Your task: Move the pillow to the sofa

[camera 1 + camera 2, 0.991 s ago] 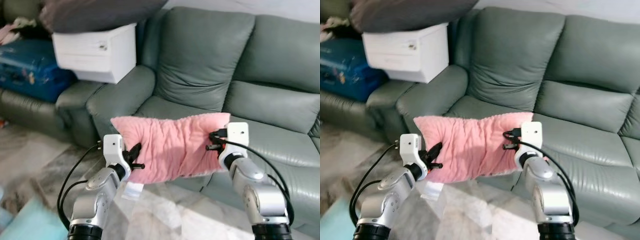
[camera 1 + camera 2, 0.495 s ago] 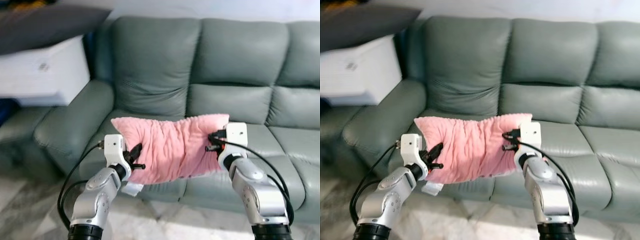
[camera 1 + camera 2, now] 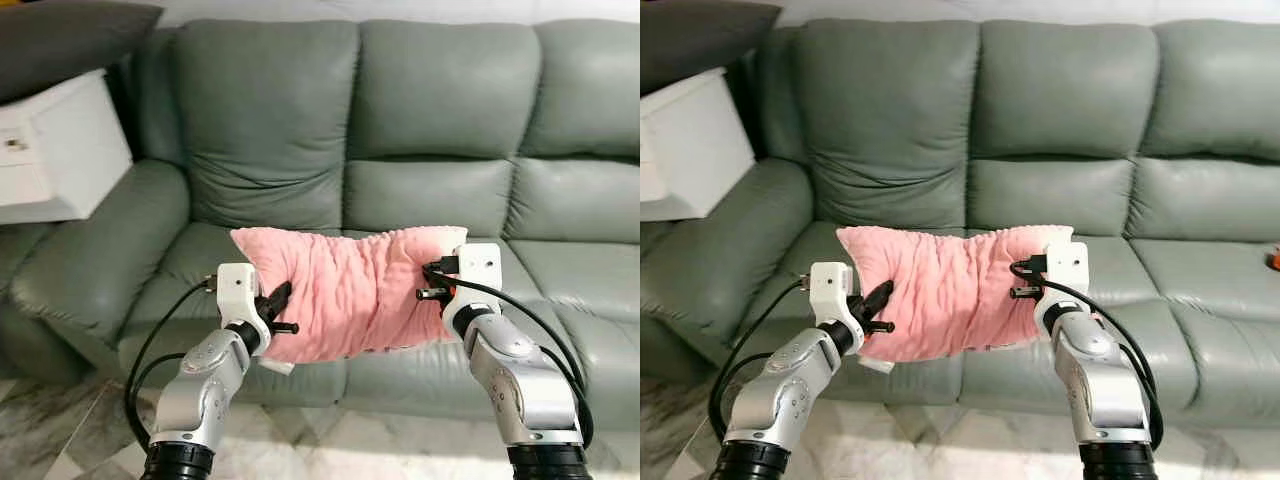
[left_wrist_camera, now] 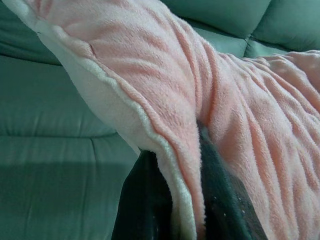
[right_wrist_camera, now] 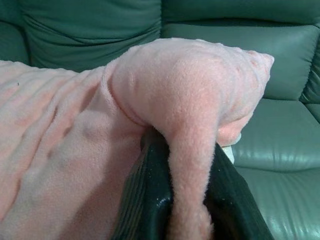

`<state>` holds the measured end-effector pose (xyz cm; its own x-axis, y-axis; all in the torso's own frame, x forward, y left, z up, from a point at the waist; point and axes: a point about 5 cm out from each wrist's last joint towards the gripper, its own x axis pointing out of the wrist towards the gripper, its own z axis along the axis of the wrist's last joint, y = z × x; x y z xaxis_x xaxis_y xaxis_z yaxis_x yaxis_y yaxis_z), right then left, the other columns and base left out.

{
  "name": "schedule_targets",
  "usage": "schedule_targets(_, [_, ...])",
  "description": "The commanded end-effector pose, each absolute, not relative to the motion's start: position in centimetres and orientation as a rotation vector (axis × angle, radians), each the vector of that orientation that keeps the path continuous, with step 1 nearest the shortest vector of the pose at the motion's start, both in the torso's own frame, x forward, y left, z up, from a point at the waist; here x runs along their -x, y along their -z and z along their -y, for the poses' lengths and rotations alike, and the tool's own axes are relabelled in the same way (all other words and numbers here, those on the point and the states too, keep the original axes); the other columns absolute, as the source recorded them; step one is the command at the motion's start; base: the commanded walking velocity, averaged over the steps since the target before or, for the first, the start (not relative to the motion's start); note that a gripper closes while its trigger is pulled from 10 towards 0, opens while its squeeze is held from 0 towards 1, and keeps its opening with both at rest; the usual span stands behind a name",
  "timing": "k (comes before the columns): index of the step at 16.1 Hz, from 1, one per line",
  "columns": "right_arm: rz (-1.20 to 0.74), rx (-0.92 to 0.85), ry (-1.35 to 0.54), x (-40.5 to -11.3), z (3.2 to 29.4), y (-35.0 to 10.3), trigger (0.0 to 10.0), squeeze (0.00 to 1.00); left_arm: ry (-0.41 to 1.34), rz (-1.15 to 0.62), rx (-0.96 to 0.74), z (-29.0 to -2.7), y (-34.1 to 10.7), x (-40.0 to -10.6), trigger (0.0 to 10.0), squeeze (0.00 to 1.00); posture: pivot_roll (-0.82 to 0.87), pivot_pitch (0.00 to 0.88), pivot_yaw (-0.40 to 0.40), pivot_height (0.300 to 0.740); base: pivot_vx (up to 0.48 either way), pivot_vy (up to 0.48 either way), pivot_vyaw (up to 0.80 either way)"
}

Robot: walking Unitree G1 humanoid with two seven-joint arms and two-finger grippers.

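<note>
Fluffy pink rectangular fleece pillow (image 3: 350,292) is off the ground, carried between both arms in front of the grey-green three-seat leather sofa (image 3: 440,110). It hangs in the air at about the height of the seat cushions' front edge, before the left and middle seats, not resting on any cushion as far as I can tell.

Left tool (image 3: 277,312): its two black fingers (image 4: 145,200) are pinched on the pillow's left edge; the wrist view has the white-trimmed seam squeezed between them. Right tool (image 3: 432,280): clamped on the pillow's right end, with a fold of pink fleece bunched between its fingers (image 5: 150,200). Both grips look firm, and the pillow is stretched roughly level between them with a slight sag in the middle.

Progress, as a judgement: pickup and carry are done, and the robot faces the sofa square on and stands close. Left to do: reach or step forward so the pillow is over a seat cushion, lower it, release both tools, pull the arms back. Seat cushions ahead look free, so the drop spot is easy. Roughly two thirds done.

Beside the sofa's left armrest sits a white boxy cabinet (image 3: 50,150) with a dark grey cushion (image 3: 70,35) on top, not involved.
</note>
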<state>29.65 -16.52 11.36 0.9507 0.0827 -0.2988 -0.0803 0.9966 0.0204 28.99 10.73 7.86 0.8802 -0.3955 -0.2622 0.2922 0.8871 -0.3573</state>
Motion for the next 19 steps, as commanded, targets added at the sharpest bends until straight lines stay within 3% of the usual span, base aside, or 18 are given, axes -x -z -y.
schedule_targets(1, [-0.262,-0.012,-0.094,-29.88,16.23,-12.29,10.0,0.0,0.385,-0.309,0.31,-10.5,-8.45,-29.17,10.0,0.0,-0.19,0.0,0.002,0.74,0.0,-0.36,0.0])
schedule_targets(19, [-0.263,0.0,-0.087,-30.17,16.33,-12.21,10.0,0.0,0.39,-0.306,0.301,-10.42,-8.51,-29.47,10.0,0.0,-0.19,0.0,0.003,0.74,0.0,-0.48,0.0])
